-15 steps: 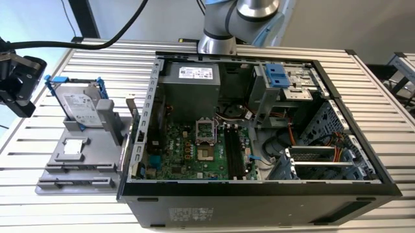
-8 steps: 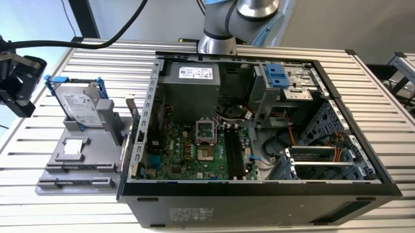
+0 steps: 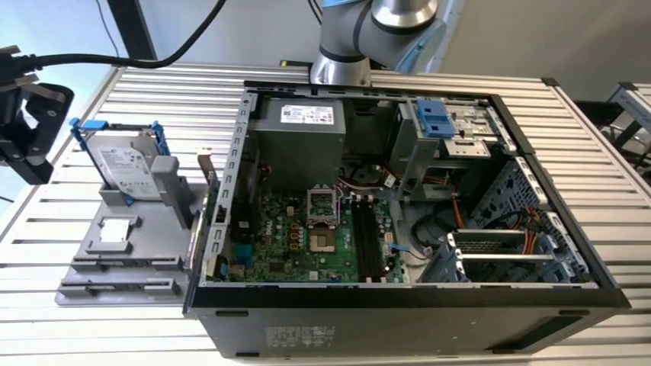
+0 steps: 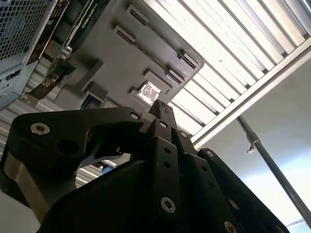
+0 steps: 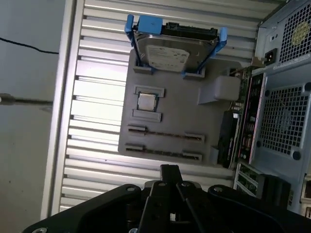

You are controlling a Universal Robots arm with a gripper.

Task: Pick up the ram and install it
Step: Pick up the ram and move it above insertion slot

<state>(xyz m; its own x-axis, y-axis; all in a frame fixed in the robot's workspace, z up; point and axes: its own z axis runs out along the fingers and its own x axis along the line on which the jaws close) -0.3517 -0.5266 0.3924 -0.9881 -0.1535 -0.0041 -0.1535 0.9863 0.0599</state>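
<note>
- Gripper (image 3: 27, 131) sits at the exterior view's far left edge, off the side of the slatted table (image 3: 595, 160) and well apart from the open computer case (image 3: 407, 324).
- Claw state: it is shut. In both wrist views its black fingers are pressed together, so the tip (image 5: 169, 171) (image 4: 163, 112) reads as a single bar. It has hold of nothing.
- The ram (image 5: 165, 134) shows in the first wrist view as a thin dark line, edge-on, running between two small clips on the grey holder plate (image 5: 187, 114). It sits in the clip row nearer the chip. The gripper is not touching it.
- On the same plate: silver hard drive (image 5: 175, 51) in its blue-trimmed frame, standing on edge at the far end from the gripper, and the square silver chip (image 5: 146, 101) in its pocket, between the drive and the ram.
- In the exterior view the plate (image 3: 142, 245) lies on the table just beside the case, on the exterior view's left, with drive (image 3: 127, 164) and chip (image 3: 115, 227) on it.
- Inside the case the motherboard (image 3: 295, 236) lies flat, with long black slots (image 3: 368, 232) along the side toward the exterior view's right.
- The arm (image 3: 356, 34) rises behind the case (its base stands on the table).
</note>
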